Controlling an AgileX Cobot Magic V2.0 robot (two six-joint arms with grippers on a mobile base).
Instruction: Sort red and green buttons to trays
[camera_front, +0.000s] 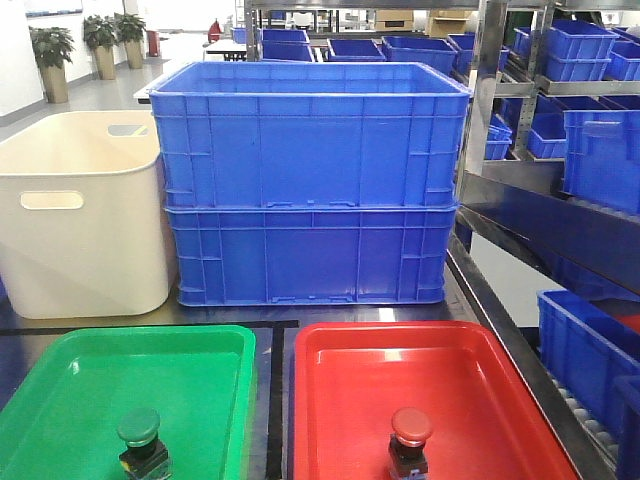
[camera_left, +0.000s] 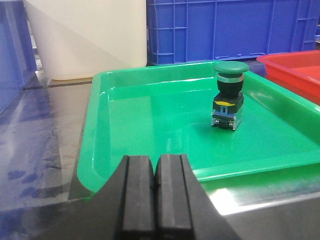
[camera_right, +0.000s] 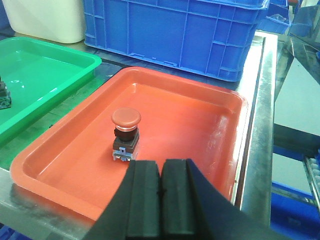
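The green button (camera_front: 140, 440) (camera_left: 229, 95) stands upright inside the green tray (camera_front: 70, 390) (camera_left: 150, 115), near its front. The red button (camera_front: 410, 440) (camera_right: 125, 134) stands upright inside the red tray (camera_front: 480, 380) (camera_right: 200, 120). My left gripper (camera_left: 155, 162) hovers at the green tray's near rim, shut with nothing between its pads, well short of the green button. My right gripper (camera_right: 161, 167) hangs over the red tray's near part, shut and empty, just in front of the red button. Neither gripper shows in the front view.
Two stacked blue crates (camera_front: 310, 180) stand behind the trays, a cream-white tub (camera_front: 80, 210) to their left. A shelf rack with more blue crates (camera_front: 590, 140) lines the right side. The steel table edge (camera_right: 255, 150) runs right of the red tray.
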